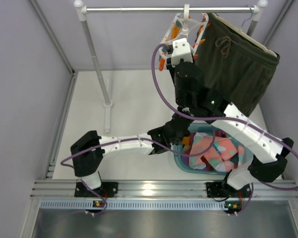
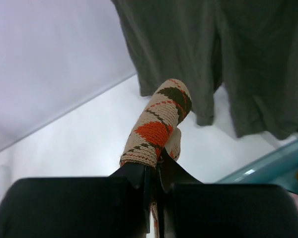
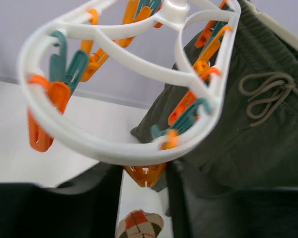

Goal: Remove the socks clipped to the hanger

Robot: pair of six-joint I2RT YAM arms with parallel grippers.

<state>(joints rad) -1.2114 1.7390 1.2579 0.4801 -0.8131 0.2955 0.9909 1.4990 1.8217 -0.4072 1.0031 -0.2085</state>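
The white oval hanger (image 1: pixel 186 25) hangs from the rail, its ring (image 3: pixel 114 148) filling the right wrist view with orange and teal clips. My right gripper (image 3: pixel 145 171) is raised to it, its jaws pressed on both sides of an orange clip (image 3: pixel 145 176) at the ring's near edge. Below that clip, and apart from it, shows the toe of a brown-orange argyle sock (image 3: pixel 139 224). My left gripper (image 2: pixel 158 166) is shut on the cuff of this sock (image 2: pixel 159 124), which stands up out of the jaws. In the top view the left gripper (image 1: pixel 175 131) sits under the right arm.
Dark olive drawstring shorts (image 1: pixel 233 64) hang right of the hanger, close behind both grippers (image 2: pixel 228 59). A teal basket (image 1: pixel 179 159) holding pink and patterned socks (image 1: pixel 216 153) sits by the right arm's base. The rack's upright post (image 1: pixel 97 59) stands to the left.
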